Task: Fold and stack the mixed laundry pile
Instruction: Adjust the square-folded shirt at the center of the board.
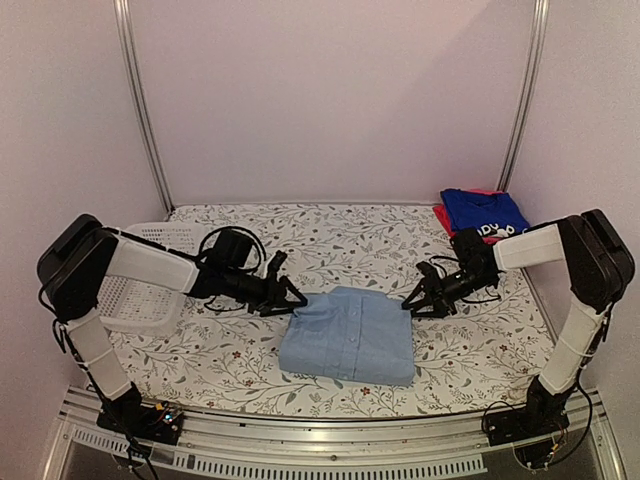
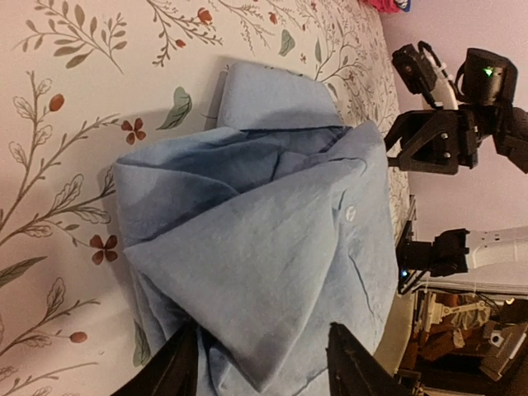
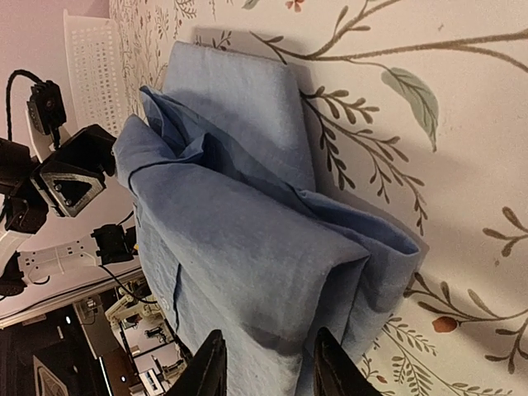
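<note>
A light-blue collared shirt (image 1: 348, 335) lies folded into a rectangle in the middle of the floral table cover. My left gripper (image 1: 290, 298) is at the shirt's far left corner. In the left wrist view its fingers (image 2: 177, 367) stand wide apart, with the folded shirt (image 2: 264, 247) reaching in between them. At the far right corner is my right gripper (image 1: 415, 303). Its fingers (image 3: 210, 367) straddle the thick folded edge of the shirt (image 3: 247, 247) with a narrower gap. A royal-blue shirt (image 1: 483, 212) with white print rests on a red-pink garment (image 1: 441, 215) at the back right.
A white perforated basket (image 1: 150, 290) stands at the left edge, under my left arm. The floral cover (image 1: 340, 235) spreads to the back wall. Metal frame posts rise at both back corners.
</note>
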